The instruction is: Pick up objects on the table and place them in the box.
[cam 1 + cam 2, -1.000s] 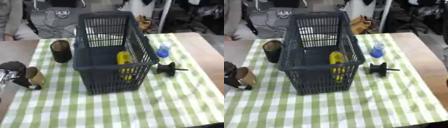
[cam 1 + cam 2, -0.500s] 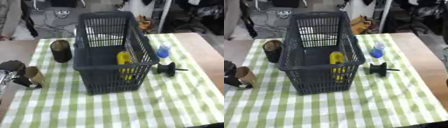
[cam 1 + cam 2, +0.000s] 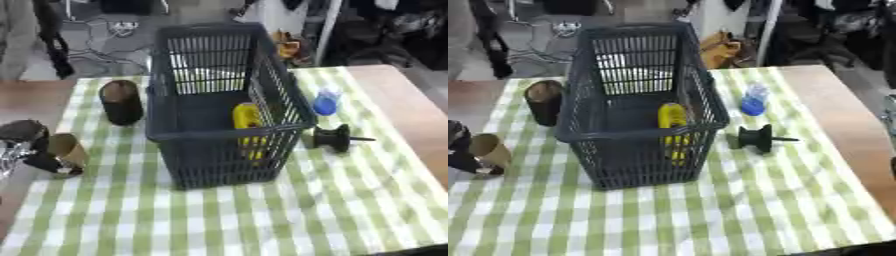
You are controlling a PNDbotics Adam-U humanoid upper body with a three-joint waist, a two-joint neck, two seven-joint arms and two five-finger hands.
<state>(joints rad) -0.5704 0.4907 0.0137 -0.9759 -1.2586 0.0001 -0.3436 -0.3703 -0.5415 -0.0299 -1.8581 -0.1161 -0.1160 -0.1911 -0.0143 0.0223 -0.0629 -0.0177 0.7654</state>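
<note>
At the table's left edge the left hand [image 3: 26,150] curls its fingers around a tan cup [image 3: 68,150], left of the dark basket [image 3: 223,131] holding a yellow object [image 3: 248,117].

A dark basket [image 3: 636,132] stands on a green checked cloth [image 3: 737,210] with a yellow thing [image 3: 672,117] inside. At its nine o'clock is a dark cup [image 3: 542,102], at three a blue bottle [image 3: 753,100] and a black spool [image 3: 756,138]. The left hand [image 3: 458,150] curls round a tan cup [image 3: 490,151] at eight.
</note>
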